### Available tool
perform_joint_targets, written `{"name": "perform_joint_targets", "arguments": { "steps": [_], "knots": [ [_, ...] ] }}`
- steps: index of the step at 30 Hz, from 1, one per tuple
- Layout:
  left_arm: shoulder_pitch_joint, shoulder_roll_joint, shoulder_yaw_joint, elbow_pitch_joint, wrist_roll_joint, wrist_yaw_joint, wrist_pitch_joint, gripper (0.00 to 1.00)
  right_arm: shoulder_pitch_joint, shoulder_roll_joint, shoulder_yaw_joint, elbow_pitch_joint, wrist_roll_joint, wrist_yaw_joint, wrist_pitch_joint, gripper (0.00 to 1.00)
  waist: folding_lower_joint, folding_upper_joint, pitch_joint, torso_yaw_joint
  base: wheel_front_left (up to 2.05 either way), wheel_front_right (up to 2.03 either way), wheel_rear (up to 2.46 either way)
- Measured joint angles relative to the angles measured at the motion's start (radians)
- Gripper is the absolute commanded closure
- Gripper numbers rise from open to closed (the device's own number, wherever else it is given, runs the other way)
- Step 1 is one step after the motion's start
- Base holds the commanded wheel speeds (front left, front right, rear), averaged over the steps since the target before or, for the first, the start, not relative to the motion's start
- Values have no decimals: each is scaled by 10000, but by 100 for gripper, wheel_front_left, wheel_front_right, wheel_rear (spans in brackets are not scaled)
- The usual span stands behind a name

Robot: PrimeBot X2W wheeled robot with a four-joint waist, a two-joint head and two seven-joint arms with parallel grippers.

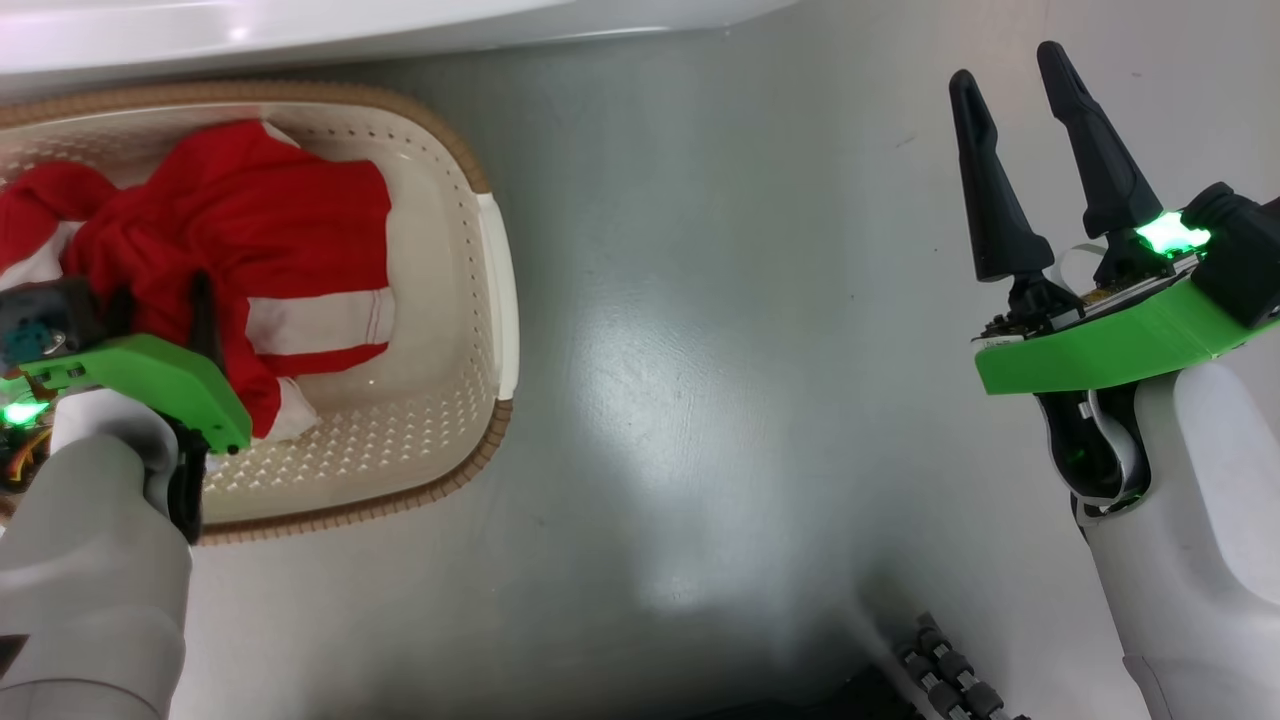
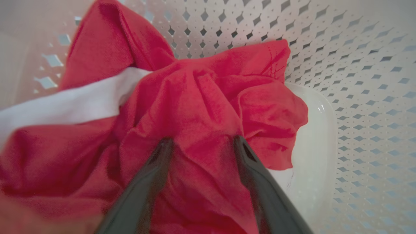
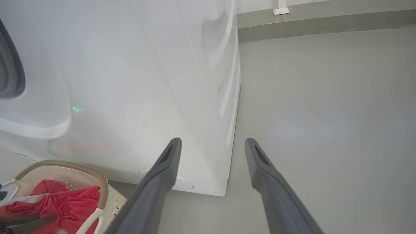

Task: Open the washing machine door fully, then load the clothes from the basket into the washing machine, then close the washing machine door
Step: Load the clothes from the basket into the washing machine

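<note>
The cream basket (image 1: 495,300) with its brown rim stands on the floor by the white washing machine (image 1: 300,30). Red clothes (image 1: 250,220) with white stripes lie bunched in it. My left gripper (image 1: 165,305) reaches down into the basket. In the left wrist view it (image 2: 201,141) is open, its fingers just above the clothes (image 2: 201,97) with a ridge of red fabric between them. My right gripper (image 1: 1006,62) hangs open over bare floor, far from the basket. The right wrist view shows the washing machine (image 3: 130,81) front with a dark curved rim at far left; I cannot make out the door.
Grey floor (image 1: 700,350) stretches between the basket and my right arm. The right wrist view shows the round service flap (image 3: 183,184) low on the machine, the basket (image 3: 102,185) at lower left, and a grey baseboard (image 3: 325,22) beyond. Dark rollers of my base (image 1: 940,670) sit at the bottom.
</note>
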Motion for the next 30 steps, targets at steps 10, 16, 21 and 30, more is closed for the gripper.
{"name": "perform_joint_targets", "arguments": {
  "steps": [10,16,21,30],
  "knots": [
    [-170,36,-268,278,4,230,951,0,-144,25,8,-71,0,0,0,0,0,0,241,-132,0,0,0],
    [-173,50,-437,326,119,809,1555,0,-161,25,8,-92,-2,0,0,0,0,0,337,-173,0,0,0],
    [-174,61,-516,339,198,1055,1735,0,-161,25,6,-105,-4,0,0,0,0,0,368,-184,0,0,0],
    [-178,151,-681,351,184,1026,2437,100,-162,23,12,-104,-13,0,0,0,1,0,444,-184,0,0,0]
  ]
}}
